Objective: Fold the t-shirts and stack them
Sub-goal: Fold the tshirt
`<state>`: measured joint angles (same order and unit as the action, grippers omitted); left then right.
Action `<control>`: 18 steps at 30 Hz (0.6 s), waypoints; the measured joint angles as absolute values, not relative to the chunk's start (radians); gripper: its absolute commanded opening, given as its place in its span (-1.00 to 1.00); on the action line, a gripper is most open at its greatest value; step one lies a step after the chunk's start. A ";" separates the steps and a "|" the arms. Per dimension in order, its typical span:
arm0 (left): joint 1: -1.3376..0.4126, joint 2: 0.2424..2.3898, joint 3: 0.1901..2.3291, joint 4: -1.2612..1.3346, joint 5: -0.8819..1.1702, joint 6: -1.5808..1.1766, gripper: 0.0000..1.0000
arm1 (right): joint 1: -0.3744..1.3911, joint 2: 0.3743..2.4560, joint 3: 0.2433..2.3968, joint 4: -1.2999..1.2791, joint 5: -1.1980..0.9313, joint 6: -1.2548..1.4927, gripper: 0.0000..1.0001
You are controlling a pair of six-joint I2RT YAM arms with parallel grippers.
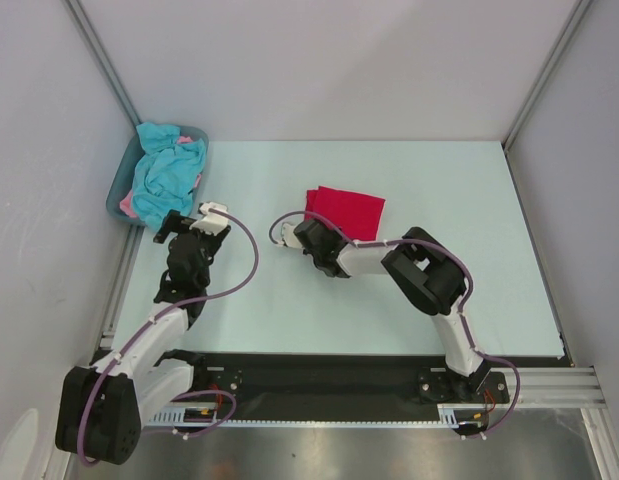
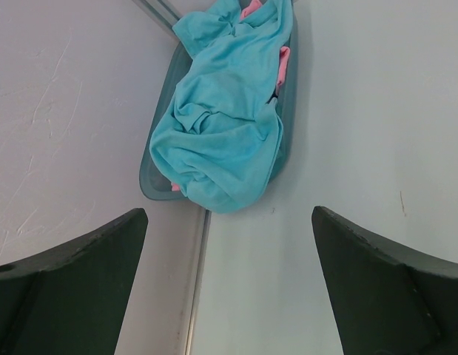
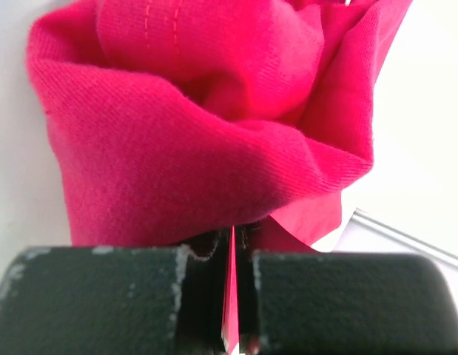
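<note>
A crimson red t-shirt [image 1: 347,211] lies folded near the middle of the table. My right gripper [image 1: 311,233] is shut on its near-left edge; in the right wrist view the red t-shirt [image 3: 199,126] bunches up over the closed jaws with a sliver of cloth pinched between them [image 3: 230,296]. A turquoise t-shirt [image 1: 167,172] and a pink one [image 1: 128,205] are heaped in the grey-blue tub [image 1: 115,196] at the far left. My left gripper [image 1: 196,222] hangs open just in front of the tub, holding nothing; its wrist view shows the turquoise t-shirt [image 2: 221,126] spilling over the tub's rim.
Grey walls enclose the table on the left, back and right. A metal rail [image 2: 197,281] runs along the table's left edge beside the tub. The arm bases sit on a black plate [image 1: 319,385] at the near edge.
</note>
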<state>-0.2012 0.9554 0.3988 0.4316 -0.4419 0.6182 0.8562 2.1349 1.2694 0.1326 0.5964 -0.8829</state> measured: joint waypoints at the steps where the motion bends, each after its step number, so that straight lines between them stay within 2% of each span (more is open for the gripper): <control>1: -0.201 0.955 0.399 0.432 -0.442 0.618 1.00 | 0.856 2.133 1.279 0.116 0.595 -0.883 -1.00; 8: -0.199 0.955 0.399 0.437 -0.451 0.615 1.00 | 0.860 2.099 1.363 0.018 0.569 -0.878 -1.00; 18: -0.180 0.950 0.399 0.464 -0.492 0.602 0.99 | 0.918 2.128 1.383 0.031 0.562 -0.863 -1.00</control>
<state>-0.1799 0.9504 0.3988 0.4637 -0.4915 0.6018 0.9176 2.1277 1.3834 0.0311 0.5621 -0.8627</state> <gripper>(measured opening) 0.996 0.009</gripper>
